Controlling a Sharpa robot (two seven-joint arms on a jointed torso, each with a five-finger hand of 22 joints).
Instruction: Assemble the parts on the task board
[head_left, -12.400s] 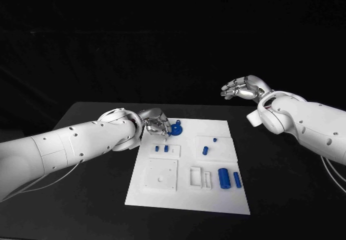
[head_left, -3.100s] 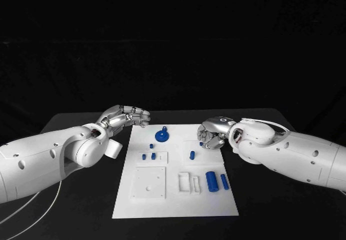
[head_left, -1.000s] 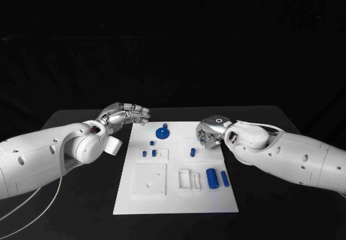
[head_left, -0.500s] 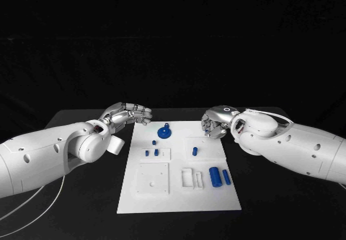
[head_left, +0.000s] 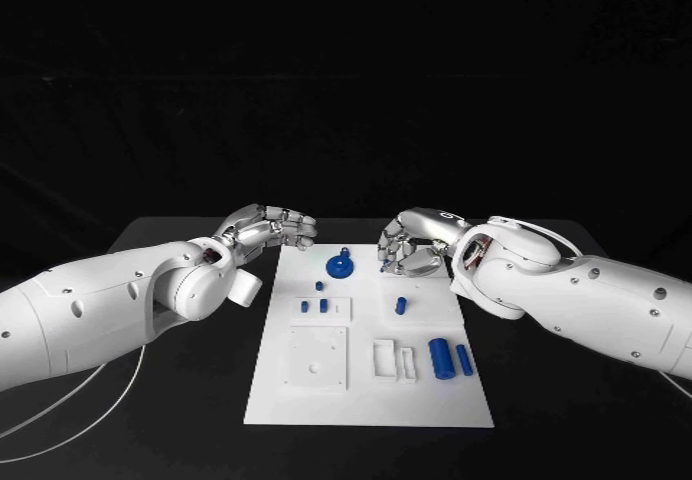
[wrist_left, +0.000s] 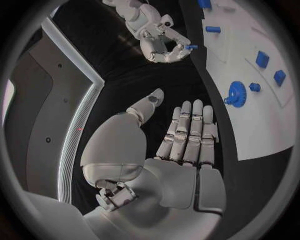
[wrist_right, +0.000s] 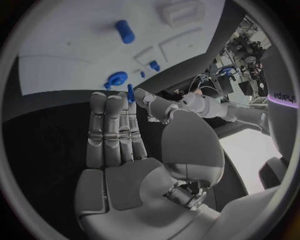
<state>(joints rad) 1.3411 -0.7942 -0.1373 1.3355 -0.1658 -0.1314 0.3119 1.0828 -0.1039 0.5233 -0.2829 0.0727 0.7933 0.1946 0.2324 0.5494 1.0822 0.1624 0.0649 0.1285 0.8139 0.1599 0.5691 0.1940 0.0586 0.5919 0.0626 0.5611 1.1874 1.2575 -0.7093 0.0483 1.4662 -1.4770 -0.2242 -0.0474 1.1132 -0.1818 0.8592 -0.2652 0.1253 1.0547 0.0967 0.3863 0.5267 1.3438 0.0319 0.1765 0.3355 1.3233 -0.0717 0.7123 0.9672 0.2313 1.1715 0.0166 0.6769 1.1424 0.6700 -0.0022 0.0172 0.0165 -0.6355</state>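
R hand (head_left: 408, 250) hovers over the far right part of the task board (head_left: 369, 405), fingers curled, pinching a small blue peg (wrist_left: 190, 47) betw. thumb and a finger; the left wrist view shows the peg at the fingertips, and the right wrist view shows a blue piece next to the thumb. L hand (head_left: 274, 229) is raised above the black worktop (head_left: 173, 420) just off the board's far left corner, holding nothing; in the left wrist view its fingers are straight and side by side, thumb apart, so it's open.

On the board: blue gear (head_left: 339, 266) w/ a stub on top near the far edge, betw. the two hands. Nearer, two short blue pegs (head_left: 315, 306) stand side by side on a raised white square, w/ one tiny blue piece (head_left: 319, 286) just beyond them. A single blue peg (head_left: 402, 304) stands on the right side, below the R hand. Further forward, a large white square plate (head_left: 317, 355) w/ a centre hole on the left, white slotted brackets (head_left: 389, 359) in the middle, and two blue cylinders (head_left: 451, 357) lying side by side at right, one thicker than the other.
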